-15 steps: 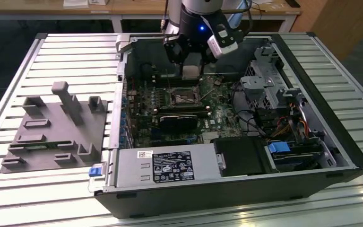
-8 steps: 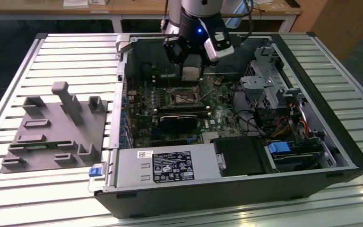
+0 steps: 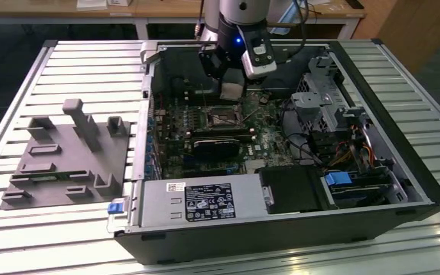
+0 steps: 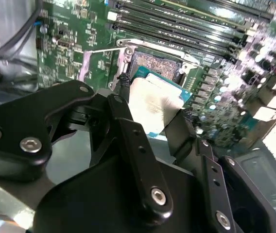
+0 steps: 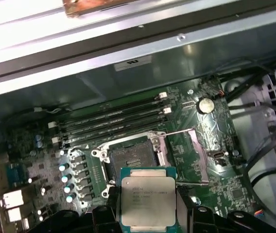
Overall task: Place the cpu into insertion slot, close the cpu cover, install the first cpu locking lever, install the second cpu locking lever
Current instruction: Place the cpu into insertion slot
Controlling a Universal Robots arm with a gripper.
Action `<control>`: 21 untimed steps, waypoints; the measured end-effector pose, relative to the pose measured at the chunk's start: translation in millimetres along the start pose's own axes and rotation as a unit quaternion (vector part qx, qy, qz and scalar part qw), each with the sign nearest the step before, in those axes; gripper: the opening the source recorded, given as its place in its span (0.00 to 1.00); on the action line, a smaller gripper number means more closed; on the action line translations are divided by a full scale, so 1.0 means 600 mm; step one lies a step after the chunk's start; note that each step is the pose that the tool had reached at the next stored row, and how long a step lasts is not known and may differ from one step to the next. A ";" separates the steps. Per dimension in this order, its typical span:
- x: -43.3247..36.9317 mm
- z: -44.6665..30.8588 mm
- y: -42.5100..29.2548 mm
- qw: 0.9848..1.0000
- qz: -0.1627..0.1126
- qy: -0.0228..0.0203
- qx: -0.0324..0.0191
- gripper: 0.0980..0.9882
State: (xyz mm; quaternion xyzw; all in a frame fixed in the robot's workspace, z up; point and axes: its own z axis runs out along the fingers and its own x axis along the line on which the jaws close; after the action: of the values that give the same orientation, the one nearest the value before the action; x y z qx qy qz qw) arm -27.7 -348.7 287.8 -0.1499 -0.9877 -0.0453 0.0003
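In the exterior view the pincer hangs inside the open computer case on the bench, just above the motherboard socket. In the second wrist view its black fingers are clamped on the cpu. In the first wrist view the cpu is held near the socket's edge, not seated.

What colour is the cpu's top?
The cpu top is pale silvery-tan with a green edge, clearest in the first wrist view.

The cpu carries a matt silvery metal lid (green board at its rim). The gripper is smooth semi-gloss black; the table is ribbed pale metal.
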 end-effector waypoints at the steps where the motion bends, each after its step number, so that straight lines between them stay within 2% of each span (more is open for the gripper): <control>1: 0.000 0.001 0.000 1.000 0.010 -0.001 0.000 0.49; 6: 0.000 0.006 -0.001 0.999 0.054 -0.005 -0.001 0.49; 11: 0.000 0.012 -0.001 0.995 0.100 -0.009 -0.001 0.49; 16: 0.000 0.017 -0.002 0.989 0.145 -0.013 -0.002 0.49; 21: 0.000 0.021 -0.002 0.982 0.189 -0.017 -0.003 0.49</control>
State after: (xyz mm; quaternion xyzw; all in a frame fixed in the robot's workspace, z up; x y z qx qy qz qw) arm -27.7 -348.7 275.0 -0.3344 -0.9413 -0.0445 -0.0083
